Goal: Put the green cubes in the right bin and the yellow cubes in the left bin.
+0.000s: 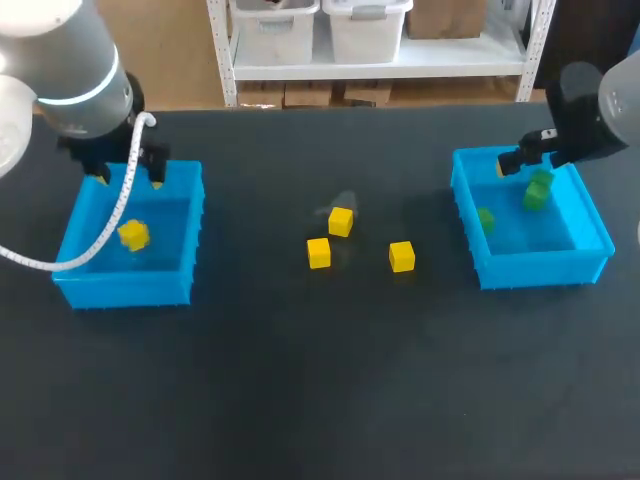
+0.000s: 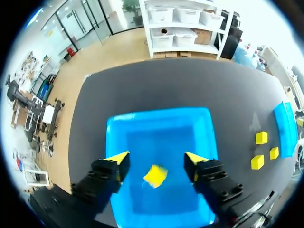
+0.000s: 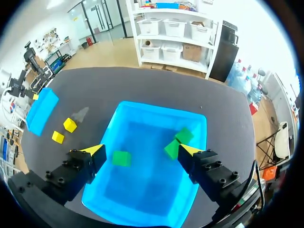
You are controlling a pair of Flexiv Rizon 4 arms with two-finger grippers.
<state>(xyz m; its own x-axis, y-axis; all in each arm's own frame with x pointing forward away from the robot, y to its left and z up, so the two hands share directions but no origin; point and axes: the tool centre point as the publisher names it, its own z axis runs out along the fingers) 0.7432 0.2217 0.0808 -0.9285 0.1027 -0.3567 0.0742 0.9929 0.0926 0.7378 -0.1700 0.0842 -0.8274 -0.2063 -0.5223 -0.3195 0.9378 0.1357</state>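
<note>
Table [image 1: 300, 390]: dark matte top, with one pale smudge [image 1: 338, 203] near the middle.
Left bin [image 1: 125, 287]: blue, open-topped, out on my left side of the table.
Right bin [image 1: 540, 268]: same blue, over on my right side, well apart from the other.
Left gripper [image 2: 156, 160]: up over the left bin, fingers spread wide, nothing in them.
Binned yellow cube [image 2: 155, 175]: inside the left bin and a bit blurred. It shows between the left gripper's fingers and touches neither.
Loose yellow cubes [image 1: 340, 221] [image 1: 318, 252] [image 1: 401, 256]: three on the bare table between the bins. They sit close together but apart, and one is just beside the smudge.
Right gripper [image 3: 141, 151]: over the right bin, fingers wide, carrying nothing.
Green cubes [image 3: 121, 158] [image 3: 184, 136] [image 3: 172, 149]: three, all in the right bin. Two are close together by one finger, and the third sits alone nearer the other finger.
</note>
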